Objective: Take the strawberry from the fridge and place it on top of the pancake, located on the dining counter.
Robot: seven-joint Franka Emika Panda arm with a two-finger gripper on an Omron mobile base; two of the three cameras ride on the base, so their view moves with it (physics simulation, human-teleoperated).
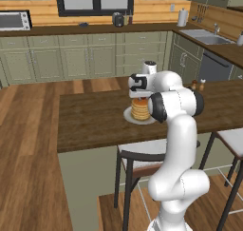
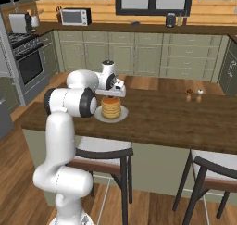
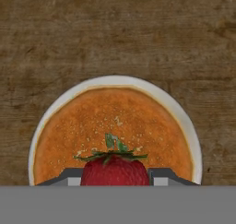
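Gripper: the gripper [image 3: 115, 176] was seen directly above the stack, with the strawberry [image 3: 115, 168] between its fingertips [image 3: 159, 174]; whether the fruit was clamped or already let go could not be told.
Strawberry: it was placed over the middle of the pancake [image 3: 115, 126], apparently at or just above the top surface.
Pancake: it was stacked on a white plate [image 3: 184, 121] on the dining counter [image 1: 90, 120].
Done: the fruit was judged fetched and carried here.
Left: release and withdrawal of the hand were judged outstanding.
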